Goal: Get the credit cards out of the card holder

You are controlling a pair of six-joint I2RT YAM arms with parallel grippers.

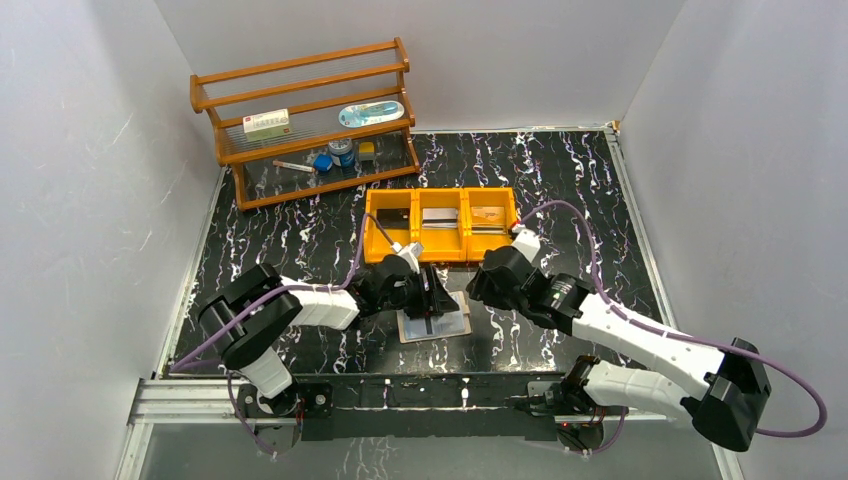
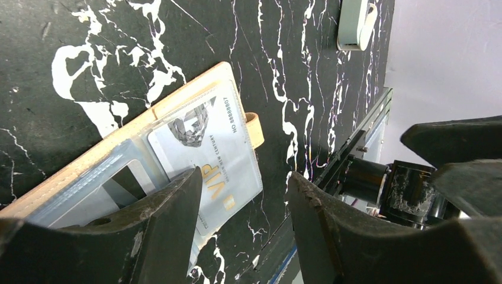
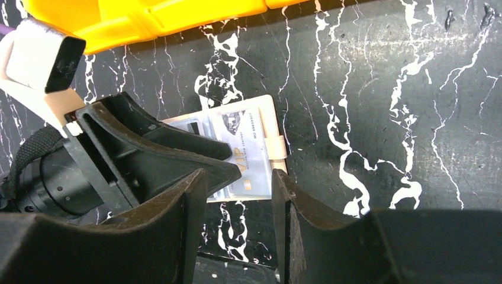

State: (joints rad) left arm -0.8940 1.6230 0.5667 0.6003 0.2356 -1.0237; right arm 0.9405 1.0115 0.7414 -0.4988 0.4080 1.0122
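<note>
The card holder (image 1: 436, 324) lies open on the black marble table, tan cover down, pale blue pockets up. In the left wrist view a silvery VIP card (image 2: 207, 157) sits in one pocket of the holder (image 2: 89, 163). My left gripper (image 2: 243, 198) is open. One of its fingers (image 2: 169, 207) is over the holder's pocket panel and the other is past the holder's edge. My right gripper (image 3: 237, 192) is open and empty just to the right of the holder (image 3: 251, 151). Cards lie in the yellow bin: a silvery one (image 1: 438, 220) and a tan one (image 1: 488, 215).
The yellow three-compartment bin (image 1: 440, 250) stands just behind the holder. A wooden shelf rack (image 1: 305, 120) with small items is at the back left. The two grippers are close together at the holder. The table's front rail (image 1: 400, 395) is near. A small white object (image 2: 355, 23) lies on the table.
</note>
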